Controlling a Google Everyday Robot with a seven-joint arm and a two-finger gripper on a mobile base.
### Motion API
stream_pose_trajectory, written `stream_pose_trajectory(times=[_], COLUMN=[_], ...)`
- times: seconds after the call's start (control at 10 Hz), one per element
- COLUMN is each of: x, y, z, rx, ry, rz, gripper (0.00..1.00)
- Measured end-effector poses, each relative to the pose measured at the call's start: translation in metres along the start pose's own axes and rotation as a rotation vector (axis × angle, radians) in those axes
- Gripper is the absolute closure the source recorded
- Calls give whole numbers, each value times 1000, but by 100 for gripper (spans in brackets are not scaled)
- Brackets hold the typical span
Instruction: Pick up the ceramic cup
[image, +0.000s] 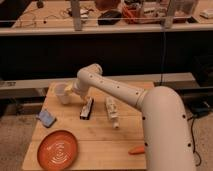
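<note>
Right at the tips of the gripper, upright on the wooden table, stands the ceramic cup (whether touched, I cannot tell); jaws spread wide, seemingly to straddle it.

Warm dim light, soft shadows; end effector lit beside ceramic cup.

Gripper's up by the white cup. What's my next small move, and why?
Probably close the gripper on the ceramic cup, gently. The gripper is open and right against the cup at the table's far-left corner, and the cup stands upright there, not yet lifted.
</note>
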Motion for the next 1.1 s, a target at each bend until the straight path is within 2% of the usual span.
stream_pose_trajectory(times=[0.9,1.1], x=[3,3], y=[8,7], z=[11,9], rx=[11,0], ry=[-25,-25], rz=[-7,-14], gripper=[20,20])
